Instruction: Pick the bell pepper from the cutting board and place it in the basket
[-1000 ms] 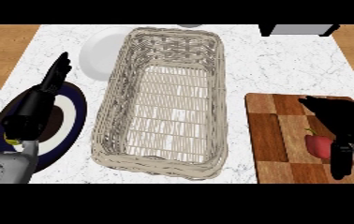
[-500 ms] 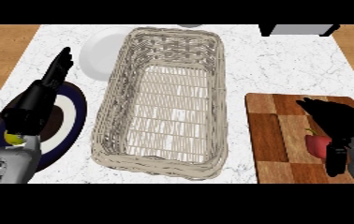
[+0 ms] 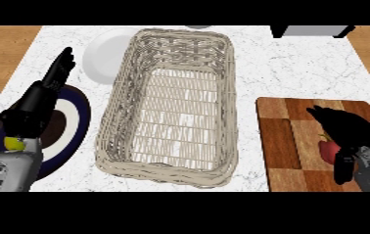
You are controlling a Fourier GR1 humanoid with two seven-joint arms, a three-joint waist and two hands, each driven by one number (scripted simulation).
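The red bell pepper (image 3: 326,150) lies on the wooden cutting board (image 3: 282,135) at the right, mostly hidden by my right hand (image 3: 350,131). The fingers curl over the pepper from above and the thumb sits below it, but the hand is still open around it. The pepper still rests on the board. The woven basket (image 3: 123,101) stands in the middle of the counter, to the left of the board, with nothing inside. My left hand (image 3: 37,105) rests open at the far left with its fingers pointing up.
A dark blue plate (image 3: 71,126) lies under my left hand, with a small yellow-green thing (image 3: 13,142) at my wrist. A white plate (image 3: 103,57) lies behind the basket's left wall. A grey-and-dark object (image 3: 311,31) sits at the back right.
My right hand has moved a little left over the pepper, its fingers still open. The pepper stays in place on the board. The left hand has barely moved.
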